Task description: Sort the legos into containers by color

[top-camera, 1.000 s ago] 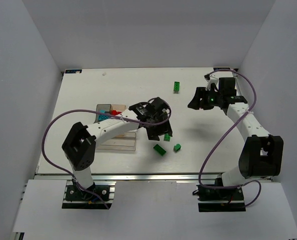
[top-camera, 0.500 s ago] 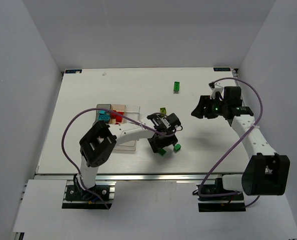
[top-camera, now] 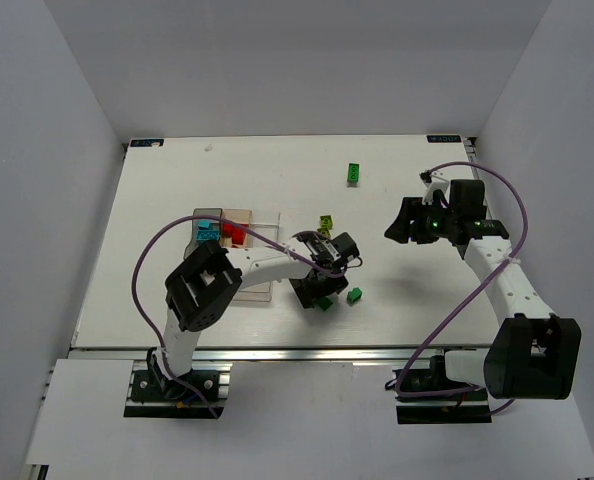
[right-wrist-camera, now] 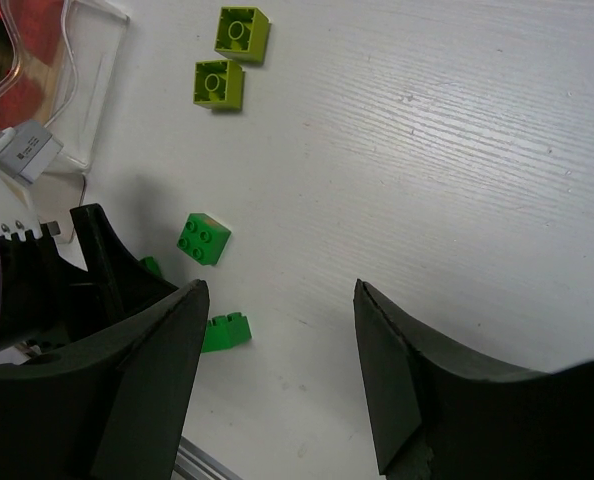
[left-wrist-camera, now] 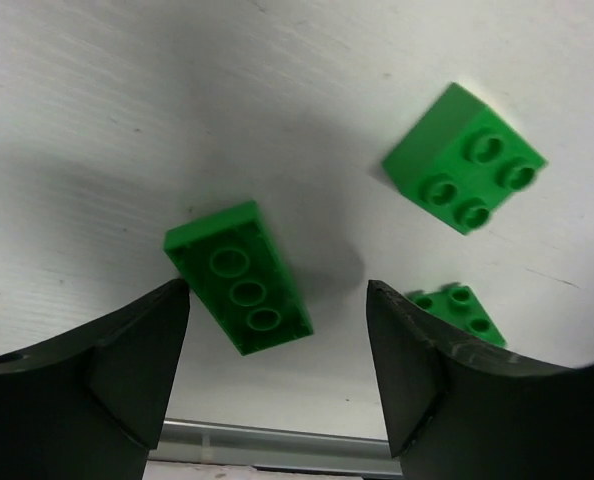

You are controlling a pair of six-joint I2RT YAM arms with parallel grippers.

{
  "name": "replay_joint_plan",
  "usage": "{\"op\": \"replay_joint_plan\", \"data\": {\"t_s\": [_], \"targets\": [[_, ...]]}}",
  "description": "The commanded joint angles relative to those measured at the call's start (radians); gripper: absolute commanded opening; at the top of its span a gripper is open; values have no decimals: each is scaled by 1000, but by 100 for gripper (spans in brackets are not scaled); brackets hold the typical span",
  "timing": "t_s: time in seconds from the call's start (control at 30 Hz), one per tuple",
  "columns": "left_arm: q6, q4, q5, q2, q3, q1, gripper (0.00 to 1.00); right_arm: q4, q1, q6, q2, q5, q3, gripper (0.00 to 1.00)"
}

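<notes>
No writing, brand or number can be read in any view. Two small stickers lie at the far corners of the bench (top-camera: 177, 180), the left sticker (top-camera: 145, 142) and the right sticker (top-camera: 443, 137), but their print is too small to make out. The studs of the green bricks (left-wrist-camera: 239, 277) under the left wrist camera show no legible lettering.

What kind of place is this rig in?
Likely a lab test cell: white table, plain panels around it, left arm and right arm bolted at its edge, toy bricks, sorting tray.
</notes>
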Motion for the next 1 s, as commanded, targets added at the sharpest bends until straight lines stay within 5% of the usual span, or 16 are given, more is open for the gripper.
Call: {"op": "replay_joint_plan", "data": {"t_s": [0.0,0.17,0.43,0.73,0.83,0.97], "targets": [[-16,2,-51,8,13,3,80,-2,-9,-11,-12,-8,22,66],[-13,-21,-64,34,18,22,72,-2,-11,0,-9,-11,22,66],[47,-39,-95,41,72,22,34,-10,-14,-6,-12,-14,20,66],[339,-114,-250,-69,233,3,7,-28,-12,-34,-26,-63,23,64],[413,-96,-285,-180,219,26,5,-53,-8,-86,-33,-131,22,55],[476,-128,-364,-266,201,107,0,-80,-2,-151,-36,-236,0,21]]}}
